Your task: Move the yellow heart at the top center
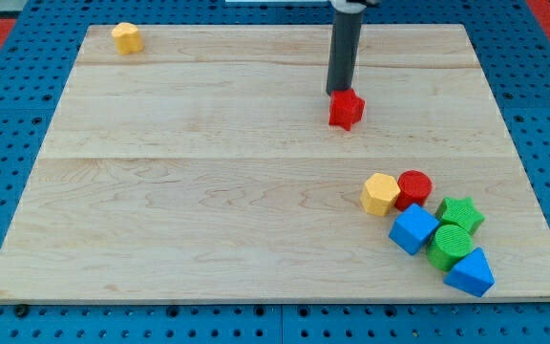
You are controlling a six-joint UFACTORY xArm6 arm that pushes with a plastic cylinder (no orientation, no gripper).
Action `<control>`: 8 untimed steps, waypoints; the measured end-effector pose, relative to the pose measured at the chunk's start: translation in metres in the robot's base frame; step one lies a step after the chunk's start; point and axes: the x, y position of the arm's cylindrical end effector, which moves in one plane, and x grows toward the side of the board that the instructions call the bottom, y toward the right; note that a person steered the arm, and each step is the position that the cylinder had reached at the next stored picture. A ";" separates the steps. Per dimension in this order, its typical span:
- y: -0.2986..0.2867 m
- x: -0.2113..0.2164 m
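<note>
- i'm looking at a pale wooden board (208,191) with visible grain, lying on a blue pegboard (8,115).
- the yellow heart (127,38) is sitting at the board's top-left corner; it's too small to tell which way it points.
- my tip (337,93) is touching the red star's (347,110) top edge; the rod has no fingers and is holding nothing, and its upper end is cut off.
- a yellow hexagon (380,194), red cylinder (414,188), blue cube (413,229), green star (460,214), green cylinder (449,246) and blue triangle (471,273) are clustering at the view's bottom right.

Wooden tabletop (208,191) on blue pegboard (8,325). Red star block (346,109) right of centre, upper half. Cluster near the view's lower right: yellow hexagon (380,194) touching red cylinder (414,188); blue cube (413,228), green star (460,214), green cylinder (449,246), blue triangle (471,272) packed close.
</note>
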 end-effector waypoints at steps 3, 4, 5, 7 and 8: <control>0.009 0.090; -0.068 0.038; -0.237 0.031; -0.385 -0.057; -0.357 -0.118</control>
